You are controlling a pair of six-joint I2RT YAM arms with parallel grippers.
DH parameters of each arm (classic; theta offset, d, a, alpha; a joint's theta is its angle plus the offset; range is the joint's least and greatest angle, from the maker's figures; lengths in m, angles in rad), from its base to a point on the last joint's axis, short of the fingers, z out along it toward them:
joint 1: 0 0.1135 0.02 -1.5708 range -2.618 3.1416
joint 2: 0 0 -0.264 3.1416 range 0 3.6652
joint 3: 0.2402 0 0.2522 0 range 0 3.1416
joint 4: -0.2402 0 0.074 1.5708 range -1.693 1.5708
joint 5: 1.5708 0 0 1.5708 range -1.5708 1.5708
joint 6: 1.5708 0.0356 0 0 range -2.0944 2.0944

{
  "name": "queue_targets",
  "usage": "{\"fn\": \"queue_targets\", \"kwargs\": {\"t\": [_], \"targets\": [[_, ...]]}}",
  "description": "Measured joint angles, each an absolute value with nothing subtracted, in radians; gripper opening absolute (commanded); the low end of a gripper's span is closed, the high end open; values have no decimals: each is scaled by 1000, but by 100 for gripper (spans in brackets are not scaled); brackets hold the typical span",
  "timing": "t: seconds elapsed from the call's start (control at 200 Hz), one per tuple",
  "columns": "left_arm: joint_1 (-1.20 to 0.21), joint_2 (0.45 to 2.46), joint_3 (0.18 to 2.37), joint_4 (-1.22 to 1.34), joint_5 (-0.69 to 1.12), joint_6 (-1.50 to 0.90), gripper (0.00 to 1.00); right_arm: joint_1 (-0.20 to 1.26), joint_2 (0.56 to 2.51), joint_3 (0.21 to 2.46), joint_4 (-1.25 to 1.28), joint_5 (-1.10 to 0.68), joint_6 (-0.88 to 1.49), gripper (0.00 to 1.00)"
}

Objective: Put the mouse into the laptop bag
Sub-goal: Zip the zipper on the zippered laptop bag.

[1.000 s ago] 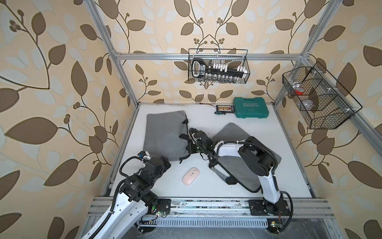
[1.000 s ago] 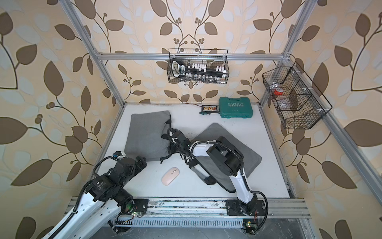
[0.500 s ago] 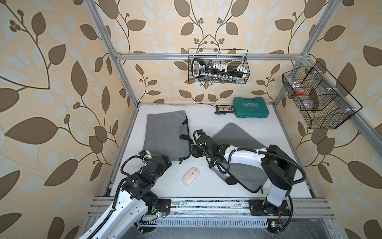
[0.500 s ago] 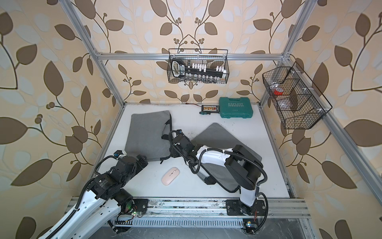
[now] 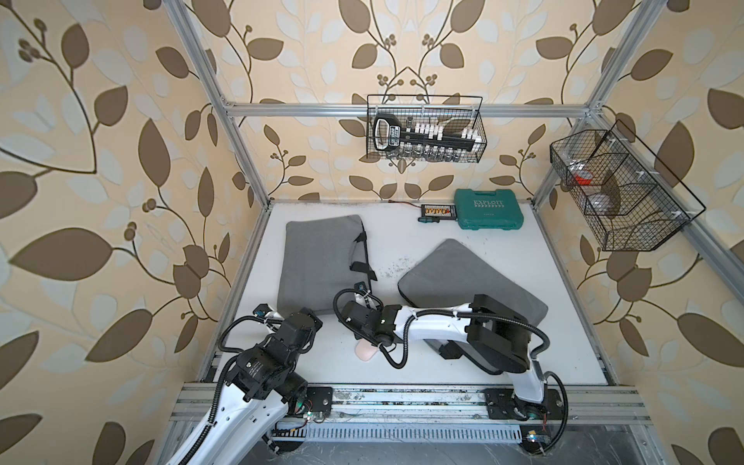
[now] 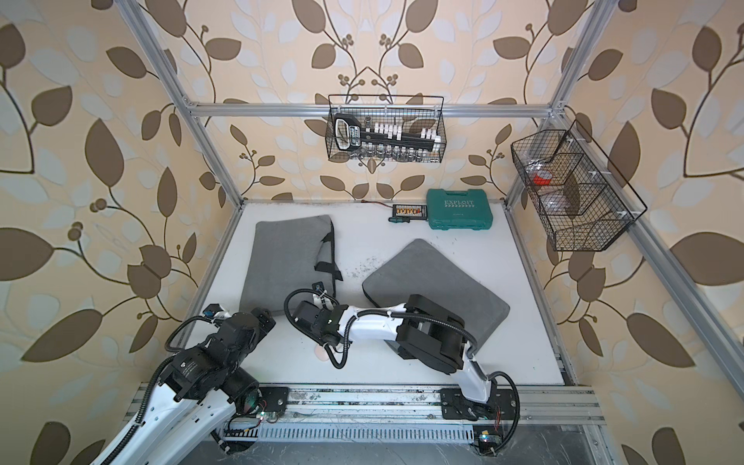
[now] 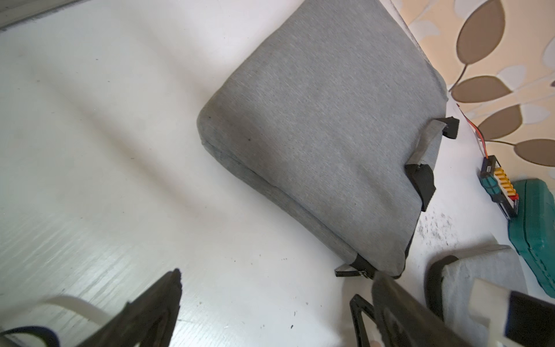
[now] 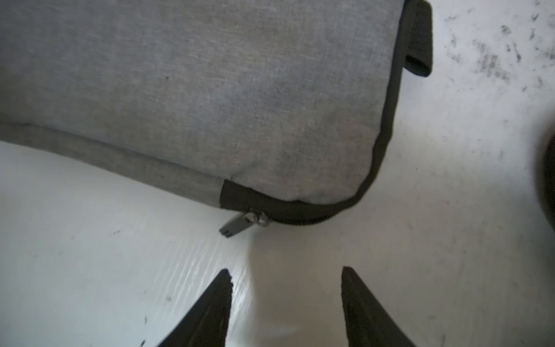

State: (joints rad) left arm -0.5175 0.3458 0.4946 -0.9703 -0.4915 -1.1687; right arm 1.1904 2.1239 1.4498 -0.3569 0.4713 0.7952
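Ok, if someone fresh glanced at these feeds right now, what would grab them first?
Two grey bags on the white table: the laptop bag toward the left wall and a second grey bag angled at centre-right. The right arm reaches across the front, nearly hiding the pale mouse, and its open right gripper hangs just short of the bag's zipper pull. At the back sits a bright green case.

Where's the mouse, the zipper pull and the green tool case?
mouse point(image 5: 364, 352), in a top view, its visible pale edge.
zipper pull point(image 8: 235, 226), right wrist view, its flat tab.
green tool case point(image 5: 489, 210), in a top view, lid's middle.
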Motion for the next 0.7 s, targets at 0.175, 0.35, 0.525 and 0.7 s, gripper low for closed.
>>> {"fn": "queue_targets", "kwargs": {"t": [0.175, 0.35, 0.525, 0.7], "targets": [[-517, 303, 495, -1023, -519, -1184, 99, 1197, 2191, 1532, -408, 488, 804, 62], [-517, 312, 495, -1022, -524, -1183, 99, 1211, 2224, 1584, -430, 495, 805, 68], [-517, 359, 493, -1003, -524, -1183, 99, 1212, 2276, 1665, -459, 514, 811, 74], [-517, 380, 484, -988, -525, -1182, 99, 1212, 2329, 1756, -518, 564, 834, 59]]}}
